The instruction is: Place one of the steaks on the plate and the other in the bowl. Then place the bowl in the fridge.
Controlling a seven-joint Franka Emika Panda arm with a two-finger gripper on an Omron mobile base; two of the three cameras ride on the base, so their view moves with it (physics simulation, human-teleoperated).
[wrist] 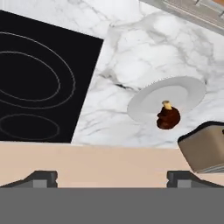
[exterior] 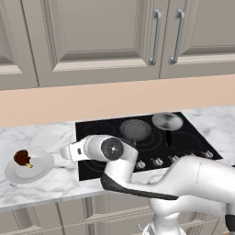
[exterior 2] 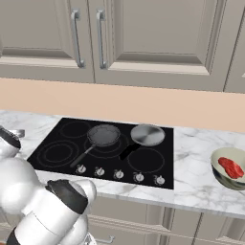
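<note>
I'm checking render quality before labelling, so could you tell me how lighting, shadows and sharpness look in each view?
Left base view: even flat light, and the white arm's edges look soft. Right base view: the round grey metal vessel on the glossy black cooktop shows a pale sheen; the cream-beige bowl is cropped at the frame edge. Hand view: the round white plate casts no visible shadow on the white marble counter, with no glare.

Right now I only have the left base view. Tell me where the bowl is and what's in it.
Observer: The bowl sits on the counter to the right of the cooktop, with one red steak inside.
Operator: Now report the hand.
Observer: In the hand view, the hand is open and holds nothing, facing the plate.
</note>
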